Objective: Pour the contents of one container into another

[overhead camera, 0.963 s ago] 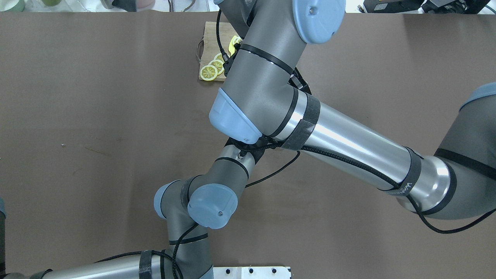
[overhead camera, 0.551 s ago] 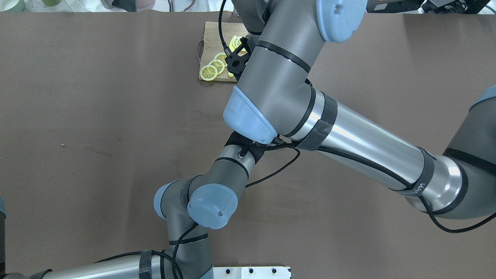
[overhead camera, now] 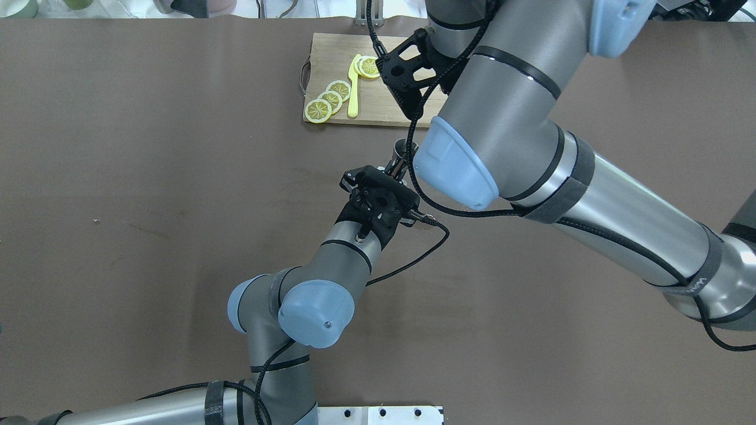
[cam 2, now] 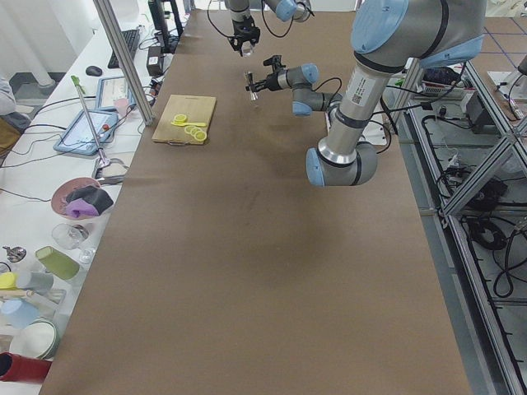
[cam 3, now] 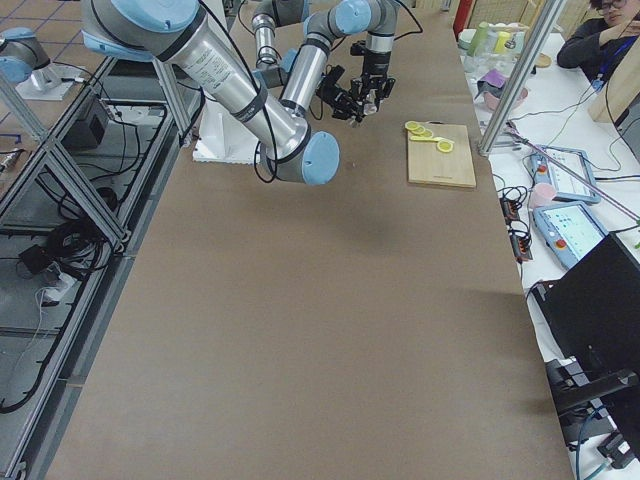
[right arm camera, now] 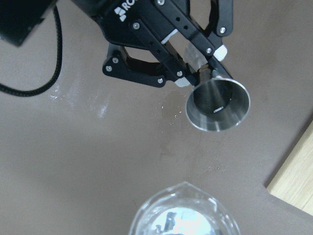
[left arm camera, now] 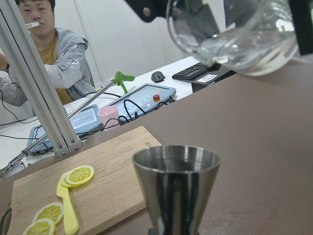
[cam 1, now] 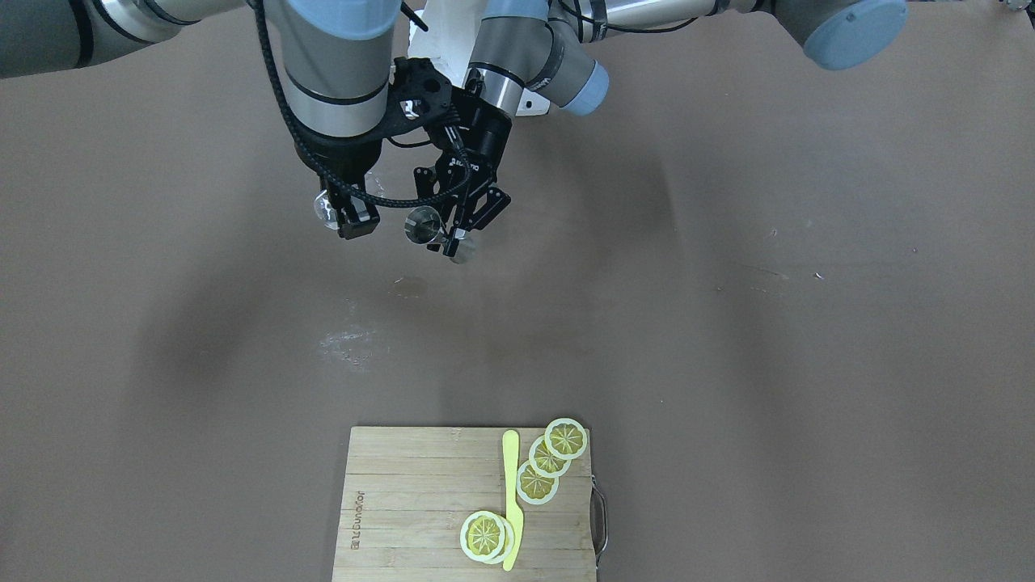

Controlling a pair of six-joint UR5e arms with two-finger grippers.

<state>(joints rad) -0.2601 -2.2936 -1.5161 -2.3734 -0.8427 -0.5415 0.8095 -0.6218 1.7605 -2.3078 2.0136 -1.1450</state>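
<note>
Steel grey hourglass jigger [cam 1: 420,225] is up off the table, left gripper [cam 1: 449,238] clamped on its waist. Small clear faceted glass tumbler [cam 1: 325,208] hangs just beside it, pinched in the right gripper [cam 1: 346,215]. Overhead, the right arm [overhead camera: 502,118] blocks the tumbler. Wooden cutting board [cam 1: 404,501] w/ lemon slices [cam 1: 537,482] + yellow plastic knife [cam 1: 511,493] sits well apart, wet smears [cam 1: 348,343] in btw.
</note>
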